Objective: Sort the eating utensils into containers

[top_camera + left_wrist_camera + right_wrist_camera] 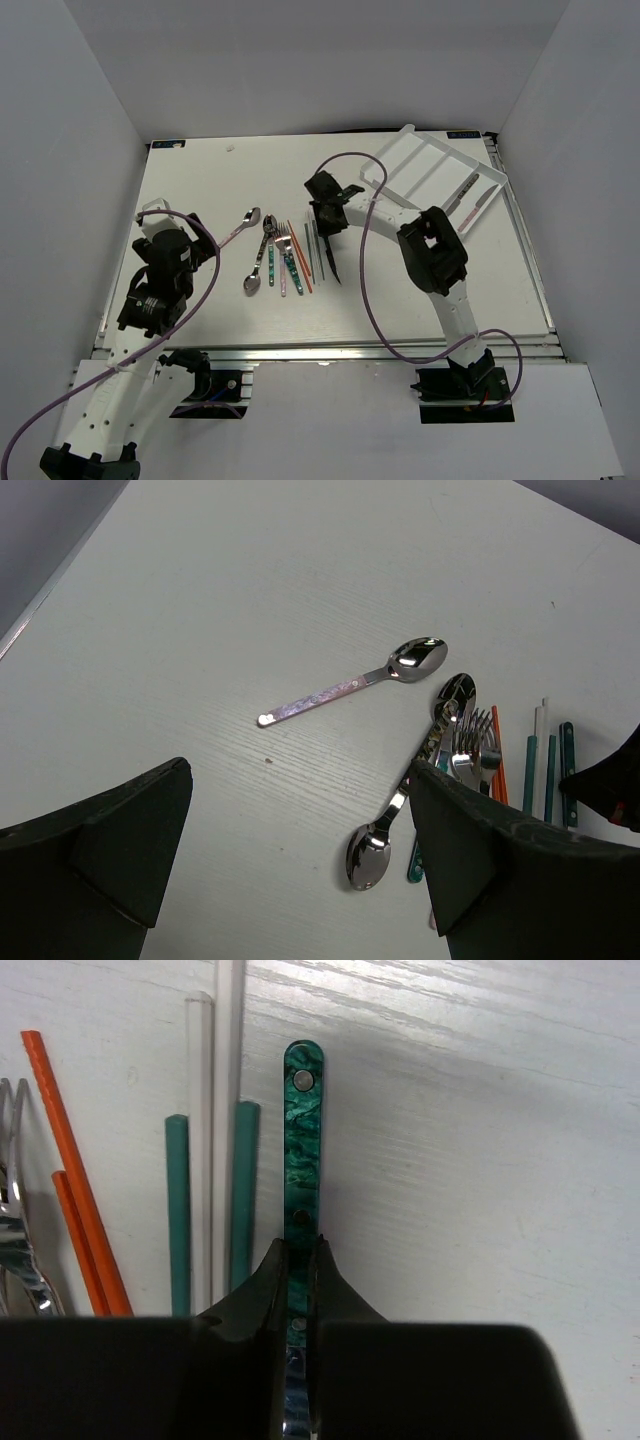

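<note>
Pick step, by the look of it: grasp closed, lift not yet begun.

Matte white tabletop (200, 190) with faint grain. At far right, white plastic tray (432, 152): low walls, long parallel compartments, seemingly propped at a tilt. Two slim pieces lying in it, one dark and one pinkish.

Released and spread wide, holding nothing: left hand (300, 780), hovering over the near-left tabletop. Clenched on the teal-handled utensil (302, 1130): right hand (298, 1260), at the right edge of the utensil pile (278, 258), mid-tabletop and well apart from the tray.

Flat marbled teal handle with rounded end and metal rivets, lying on the tabletop. Working end hidden under the fingers, so type unclear.

Just left of it, thin, straight and smooth: green chopsticks (178, 1210), two clear sticks (228, 1080), orange chopsticks (75, 1160). Further left, glossy steel spoons and two forks. A little apart at the pile's far-left, pink-handled spoon (340, 685).

Next, probably: straight lift clear of the neighbouring sticks, then carry far-right to a tray compartment. Possible slip on so thin and slick a handle.
</note>
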`<state>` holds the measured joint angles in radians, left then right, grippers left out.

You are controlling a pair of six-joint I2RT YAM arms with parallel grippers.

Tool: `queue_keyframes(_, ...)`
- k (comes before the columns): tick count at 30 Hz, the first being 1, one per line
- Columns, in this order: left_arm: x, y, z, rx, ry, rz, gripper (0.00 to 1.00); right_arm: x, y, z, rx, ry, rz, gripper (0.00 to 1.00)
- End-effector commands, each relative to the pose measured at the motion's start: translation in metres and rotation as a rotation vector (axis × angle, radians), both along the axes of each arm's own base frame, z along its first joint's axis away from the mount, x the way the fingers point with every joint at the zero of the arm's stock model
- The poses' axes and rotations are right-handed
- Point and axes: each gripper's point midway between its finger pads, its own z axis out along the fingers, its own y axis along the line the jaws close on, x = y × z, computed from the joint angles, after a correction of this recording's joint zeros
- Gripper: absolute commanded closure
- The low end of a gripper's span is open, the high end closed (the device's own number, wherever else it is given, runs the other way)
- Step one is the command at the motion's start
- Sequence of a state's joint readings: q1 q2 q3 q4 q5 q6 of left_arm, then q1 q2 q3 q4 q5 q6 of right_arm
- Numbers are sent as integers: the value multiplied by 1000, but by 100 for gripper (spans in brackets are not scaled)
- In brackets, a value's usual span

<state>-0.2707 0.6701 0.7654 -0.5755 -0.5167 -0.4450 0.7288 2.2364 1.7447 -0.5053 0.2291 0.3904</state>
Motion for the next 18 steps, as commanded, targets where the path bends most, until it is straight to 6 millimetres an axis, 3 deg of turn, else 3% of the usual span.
queue_keyframes(1, -1, 2, 3, 6, -12, 7, 2, -2, -38, -2, -37, 58, -32, 100)
queue_keyframes(2, -1, 2, 3, 6, -12, 7, 2, -3, -37, 4, 0, 67, -19, 100)
queue_keyframes(5, -1, 1, 4, 3, -16, 5, 2, 16, -55, 58, 98, -16, -48, 100)
queue_keyframes(7, -1, 1, 4, 4, -15, 4, 2, 33, -80, 81, 136, -65, -104, 100)
queue_keyframes(8, -1, 1, 4, 3, -16, 5, 2, 38, -91, 103, 172, -104, -125, 100)
queue_keyframes(9, -1, 1, 5, 2, -17, 3, 2, 51, -119, 107, 181, -118, -189, 100)
queue_keyframes(11, -2, 2, 5, 2, -20, 5, 2, 69, -153, 122, 206, -163, -276, 100)
queue_keyframes(12, -2, 2, 5, 2, -20, 5, 2, 84, -193, 123, 202, -177, -369, 100)
queue_keyframes(13, -2, 2, 6, 1, -23, 5, 2, 94, -213, 127, 200, -194, -423, 100)
queue_keyframes(14, -2, 2, 6, 1, -23, 5, 2, 101, -235, 116, 182, -175, -479, 100)
queue_keyframes(15, -2, 2, 7, 1, -26, 6, 2, 110, -273, 112, 181, -168, -570, 100)
queue_keyframes(16, -3, 2, 6, 1, -26, 6, 2, 121, -291, 118, 187, -184, -612, 100)
queue_keyframes(17, -3, 2, 6, 1, -28, 6, 2, 124, -306, 102, 177, -146, -645, 100)
queue_keyframes(18, -3, 2, 7, 0, -29, 5, 2, 128, -336, 100, 174, -148, -705, 100)
